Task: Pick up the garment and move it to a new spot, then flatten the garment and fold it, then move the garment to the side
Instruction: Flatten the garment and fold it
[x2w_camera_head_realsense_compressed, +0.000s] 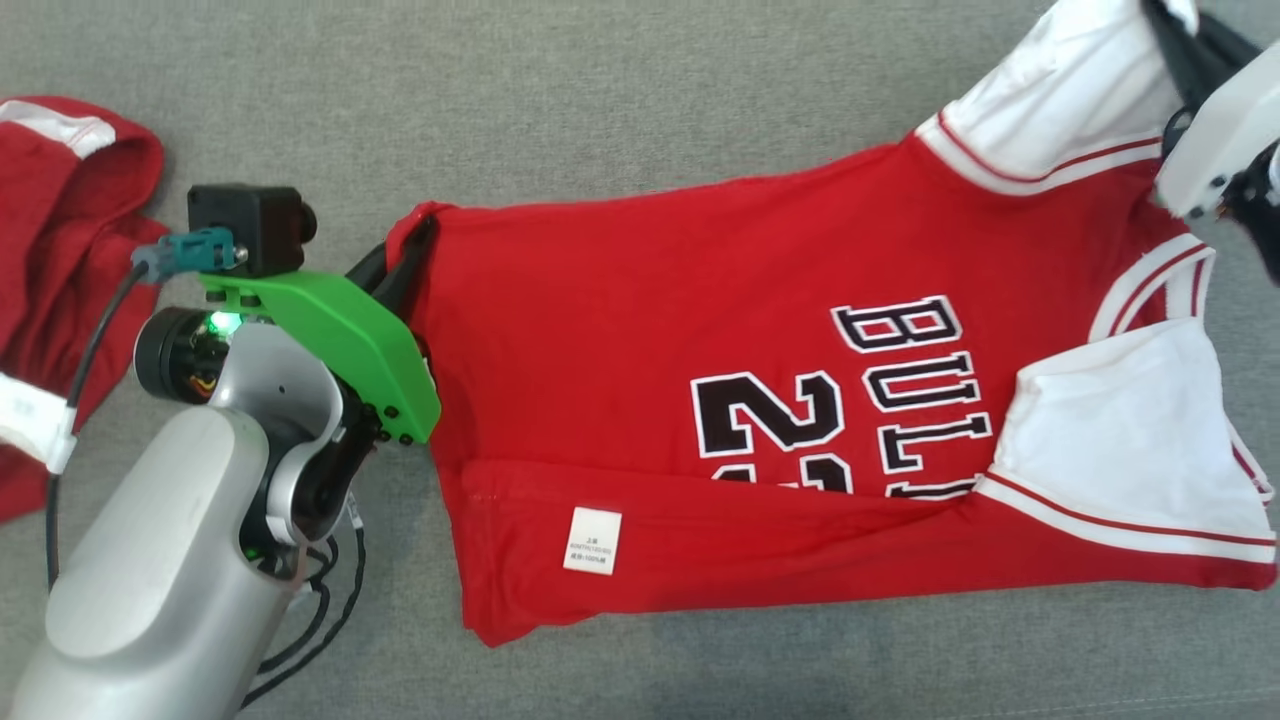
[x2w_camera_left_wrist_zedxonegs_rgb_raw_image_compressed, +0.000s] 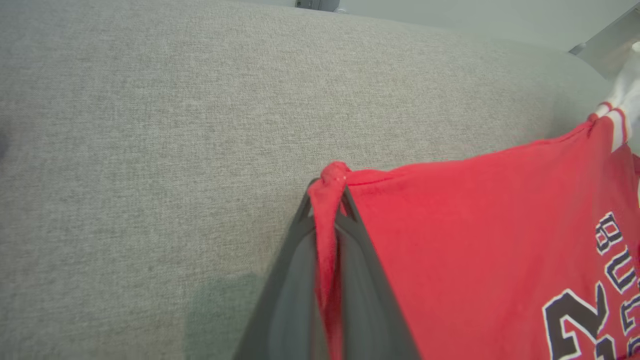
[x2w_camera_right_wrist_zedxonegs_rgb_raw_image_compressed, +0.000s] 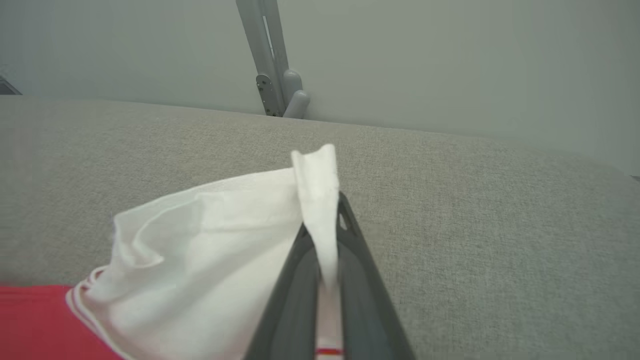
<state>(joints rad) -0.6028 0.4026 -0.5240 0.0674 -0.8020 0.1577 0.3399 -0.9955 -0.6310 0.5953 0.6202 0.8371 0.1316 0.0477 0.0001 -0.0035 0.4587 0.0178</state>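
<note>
Step in hand, as judged: folding, with the garment (x2w_camera_head_realsense_compressed: 650, 330) gripped at both ends. The left gripper (x2w_camera_left_wrist_zedxonegs_rgb_raw_image_compressed: 327, 195) has its jaws closed tight on the red hem corner. The right gripper (x2w_camera_right_wrist_zedxonegs_rgb_raw_image_compressed: 325, 210) has its jaws closed tight on the far white sleeve (x2w_camera_head_realsense_compressed: 1060, 90). The garment lies across the grey bench (x2w_camera_head_realsense_compressed: 600, 120), lettering up, its near edge folded over and a care label (x2w_camera_head_realsense_compressed: 592, 540) exposed. The next move calls for both grippers to open and release the garment.
</note>
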